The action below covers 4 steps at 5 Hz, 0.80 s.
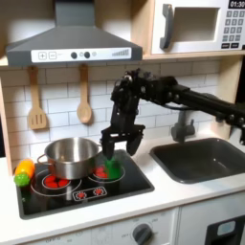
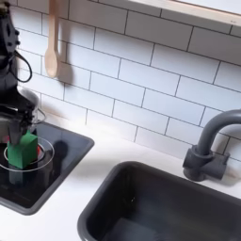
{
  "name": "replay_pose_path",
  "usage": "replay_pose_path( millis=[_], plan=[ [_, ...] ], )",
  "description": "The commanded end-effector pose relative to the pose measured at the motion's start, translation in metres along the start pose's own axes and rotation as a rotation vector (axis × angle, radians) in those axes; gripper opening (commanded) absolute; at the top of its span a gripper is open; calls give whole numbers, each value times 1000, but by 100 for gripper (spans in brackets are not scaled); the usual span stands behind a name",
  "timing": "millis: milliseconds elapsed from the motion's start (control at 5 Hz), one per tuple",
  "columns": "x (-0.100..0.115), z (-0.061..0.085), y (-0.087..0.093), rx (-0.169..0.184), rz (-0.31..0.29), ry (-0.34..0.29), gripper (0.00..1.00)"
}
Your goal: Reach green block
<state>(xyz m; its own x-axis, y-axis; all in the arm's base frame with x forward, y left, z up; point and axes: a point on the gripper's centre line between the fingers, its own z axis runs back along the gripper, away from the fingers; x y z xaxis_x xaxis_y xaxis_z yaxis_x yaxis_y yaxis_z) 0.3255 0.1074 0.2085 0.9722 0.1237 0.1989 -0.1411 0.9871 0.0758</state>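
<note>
The green block [image 1: 114, 169] is a small bright green cube on the front right burner of the black toy stove [image 1: 81, 196]. It appears again at the second exterior view's left, the green block [image 2: 23, 151] standing inside the burner ring. My gripper [image 1: 116, 155] hangs straight above it, open, its black fingers [image 2: 31, 120] just over the block's top on either side. I cannot tell whether the fingers touch the block. The black arm reaches in from the first exterior view's right.
A steel pot [image 1: 69, 158] stands on the stove just left of the block, with a green-and-orange toy vegetable [image 1: 23, 172] at the stove's left edge. Wooden utensils [image 1: 84, 105] hang on the tiled wall. A dark sink [image 2: 160, 202] with a grey faucet [image 2: 209, 146] lies to the right.
</note>
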Motion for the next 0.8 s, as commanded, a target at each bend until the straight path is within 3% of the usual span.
replay_pose_path(
  millis=[0,600],
  plan=[
    [7,-8,-1,-18,-36,5,100],
    [18,-24,0,-26,-53,6,100]
  ],
)
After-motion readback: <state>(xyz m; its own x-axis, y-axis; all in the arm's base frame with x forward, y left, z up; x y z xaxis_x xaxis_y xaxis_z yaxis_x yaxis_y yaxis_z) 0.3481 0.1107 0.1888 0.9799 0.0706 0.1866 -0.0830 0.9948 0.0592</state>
